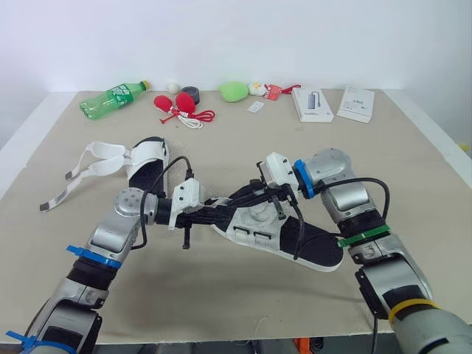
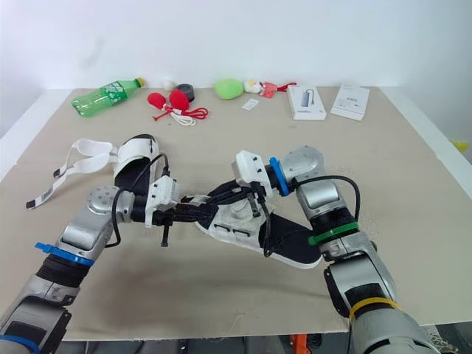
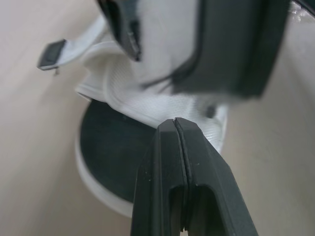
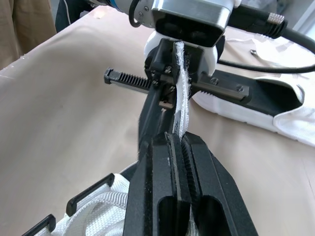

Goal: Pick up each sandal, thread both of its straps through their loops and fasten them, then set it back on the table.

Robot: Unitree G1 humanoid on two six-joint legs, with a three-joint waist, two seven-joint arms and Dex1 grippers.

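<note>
Beige table (image 1: pixel 221 295), green bottle (image 1: pixel 112 99) on its side, red balls (image 1: pixel 177 102), green lump (image 1: pixel 233 91), white box (image 1: pixel 311 104), white packet (image 1: pixel 356 103), far sandal (image 1: pixel 145 157), near sandal (image 1: pixel 321 247).

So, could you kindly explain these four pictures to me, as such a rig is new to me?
This is a two-armed humanoid robot. The two wide pictures come from its head, looking down at a table; the two close ones come from wrist cameras. On it are two white sandals: a far sandal with loose straps and a near sandal. The left end effector is shut and empty, and the right end effector is shut on one white strap of the near sandal. A green bottle and two white boxes sit near the far edge.
</note>
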